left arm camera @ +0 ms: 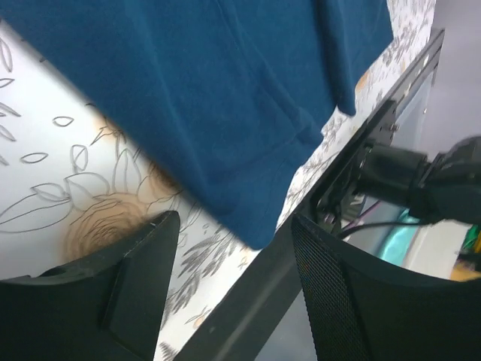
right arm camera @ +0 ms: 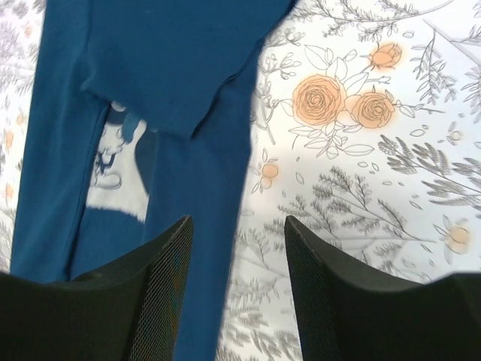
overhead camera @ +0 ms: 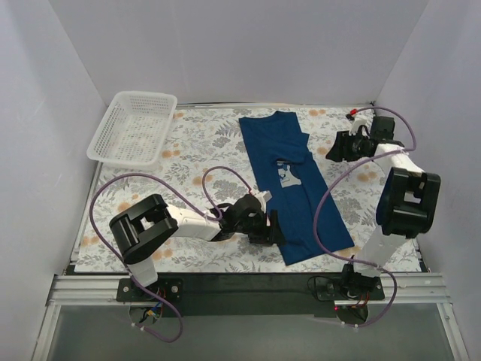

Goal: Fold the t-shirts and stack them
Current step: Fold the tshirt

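Far left on the counter [overhead camera: 195,143], the white mesh basket [overhead camera: 105,124] shows me only its own lattice floor. My left fingers [left arm camera: 143,263] are spread apart, gripping nothing, at the near left hem of the navy t-shirt [overhead camera: 301,210], which lies folded into a long strip mid-counter. Its grey cartoon print [right arm camera: 120,188] peeks from under a folded sleeve, and only the right wrist view shows the figure. Only the top view takes in the basket. Right fingers [right arm camera: 165,286] released, by the shirt's right edge.
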`<state>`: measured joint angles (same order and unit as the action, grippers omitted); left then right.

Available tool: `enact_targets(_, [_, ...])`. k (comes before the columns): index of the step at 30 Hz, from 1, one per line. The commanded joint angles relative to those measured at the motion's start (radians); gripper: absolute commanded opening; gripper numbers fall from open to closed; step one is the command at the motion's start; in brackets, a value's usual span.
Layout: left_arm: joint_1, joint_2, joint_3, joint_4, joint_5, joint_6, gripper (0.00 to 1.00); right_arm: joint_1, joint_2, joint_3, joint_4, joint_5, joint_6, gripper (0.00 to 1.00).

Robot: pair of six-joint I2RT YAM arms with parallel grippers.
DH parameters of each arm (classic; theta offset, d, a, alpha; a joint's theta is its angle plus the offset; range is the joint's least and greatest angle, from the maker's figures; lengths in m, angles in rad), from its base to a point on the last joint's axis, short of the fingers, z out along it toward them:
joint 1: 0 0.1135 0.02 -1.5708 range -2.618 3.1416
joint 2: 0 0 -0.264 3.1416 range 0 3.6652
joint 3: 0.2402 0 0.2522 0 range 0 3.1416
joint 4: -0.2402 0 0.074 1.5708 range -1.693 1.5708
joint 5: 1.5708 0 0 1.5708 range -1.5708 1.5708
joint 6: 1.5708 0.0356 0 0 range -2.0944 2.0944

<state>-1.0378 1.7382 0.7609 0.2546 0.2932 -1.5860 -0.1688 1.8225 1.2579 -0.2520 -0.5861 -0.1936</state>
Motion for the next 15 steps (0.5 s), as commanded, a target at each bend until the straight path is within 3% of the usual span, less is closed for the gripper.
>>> enact_targets(1, [-0.036, 0.056, 0.024, -0.121, -0.15, -0.12, 0.57, -0.009, -0.174, -0.115, -0.041, -0.041, -0.175, 0.5])
enact_targets(5, [-0.056, 0.101, 0.064, -0.176, -0.17, -0.154, 0.52, -0.034, -0.261, -0.189, -0.041, -0.083, -0.167, 0.5])
enact_targets(8, [-0.062, 0.124, 0.084, -0.192, -0.178, -0.158, 0.34, -0.061, -0.293, -0.199, -0.061, -0.106, -0.168, 0.5])
enact_targets(9, [-0.062, 0.127, 0.081, -0.19, -0.184, -0.158, 0.15, -0.067, -0.301, -0.201, -0.069, -0.109, -0.173, 0.5])
enact_targets(11, [-0.062, 0.121, 0.071, -0.199, -0.193, -0.146, 0.0, -0.074, -0.322, -0.213, -0.084, -0.118, -0.181, 0.5])
enact_targets(15, [-0.062, 0.043, 0.003, -0.248, -0.212, -0.121, 0.0, -0.075, -0.362, -0.233, -0.105, -0.129, -0.204, 0.5])
